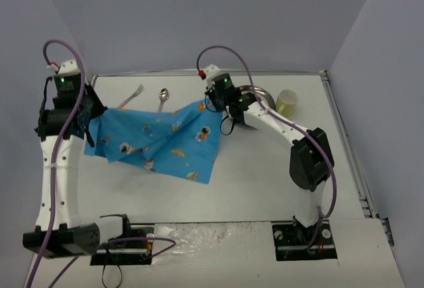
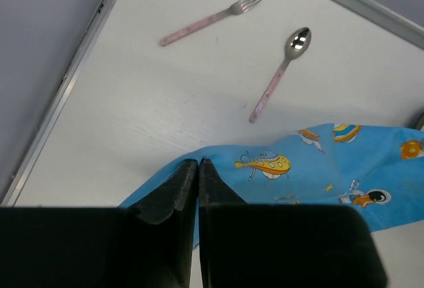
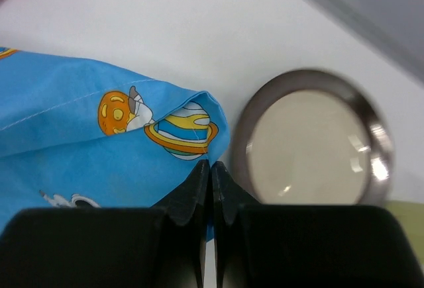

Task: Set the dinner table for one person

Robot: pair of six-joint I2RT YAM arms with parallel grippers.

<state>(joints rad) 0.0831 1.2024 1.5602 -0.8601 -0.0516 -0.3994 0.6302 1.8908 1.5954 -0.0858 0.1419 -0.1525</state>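
The dinner table [image 1: 265, 175] is a wide white top with a thin metal edge. A blue cartoon-printed cloth mat [image 1: 159, 139] lies crumpled across its left half. My left gripper [image 1: 93, 112] is shut on the mat's left edge; in the left wrist view the fingertips [image 2: 198, 163] pinch a raised fold of the cloth [image 2: 318, 162]. My right gripper [image 1: 212, 102] is shut on the mat's far right corner; its tips [image 3: 212, 165] close on the cloth [image 3: 99, 142] beside a planet print. The mat sags between the two grips.
A pink-handled fork [image 1: 132, 96] [image 2: 212, 18] and a pink-handled spoon [image 1: 163, 97] [image 2: 281, 69] lie behind the mat. A round metal plate [image 1: 260, 94] [image 3: 311, 145] sits just right of the right gripper, partly hidden by the arm. A pale yellow cup [image 1: 287, 101] stands further right.
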